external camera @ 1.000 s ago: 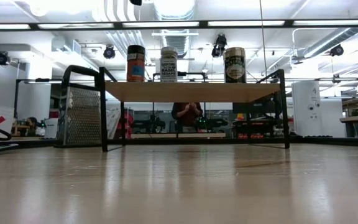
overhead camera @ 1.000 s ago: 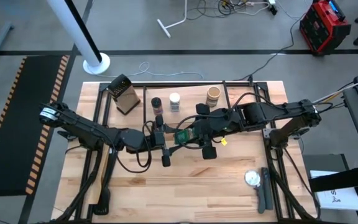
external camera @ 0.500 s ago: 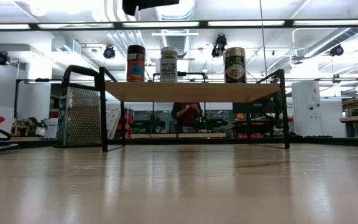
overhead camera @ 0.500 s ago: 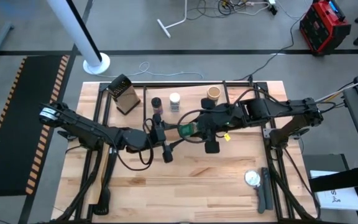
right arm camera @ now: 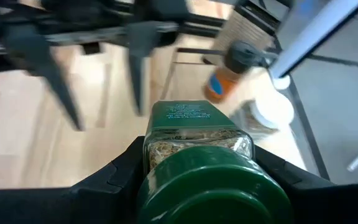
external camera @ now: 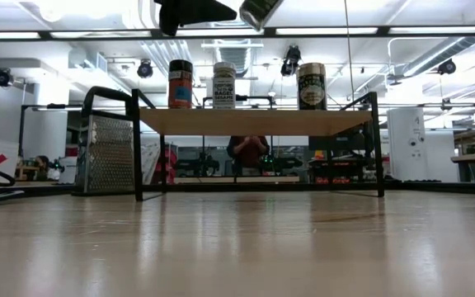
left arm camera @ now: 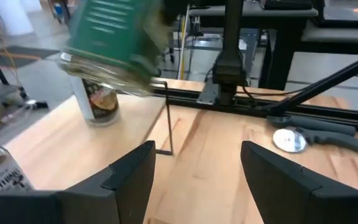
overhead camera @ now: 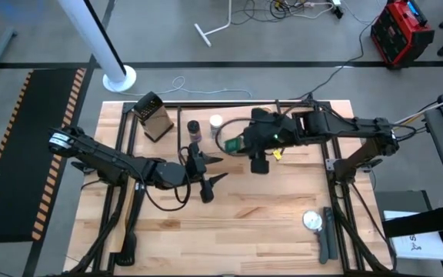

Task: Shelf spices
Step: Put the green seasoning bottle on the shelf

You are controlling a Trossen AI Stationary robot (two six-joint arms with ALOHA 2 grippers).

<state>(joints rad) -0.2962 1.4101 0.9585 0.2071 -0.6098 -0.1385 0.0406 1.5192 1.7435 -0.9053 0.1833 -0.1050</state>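
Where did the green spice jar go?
The green-lidded jar is up in the air, held in the right claw. In the high view it hangs over the shelf, just right of the white-lidded jar.

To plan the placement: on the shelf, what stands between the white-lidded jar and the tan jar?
Nothing: the low view shows bare shelf between the white-lidded jar and the tan jar.

Both arms are dark, jointed tubes with black cables looping alongside. The left arm carries a silvery joint cap at mid-left; the right arm shows a small yellow tag, centre-right.
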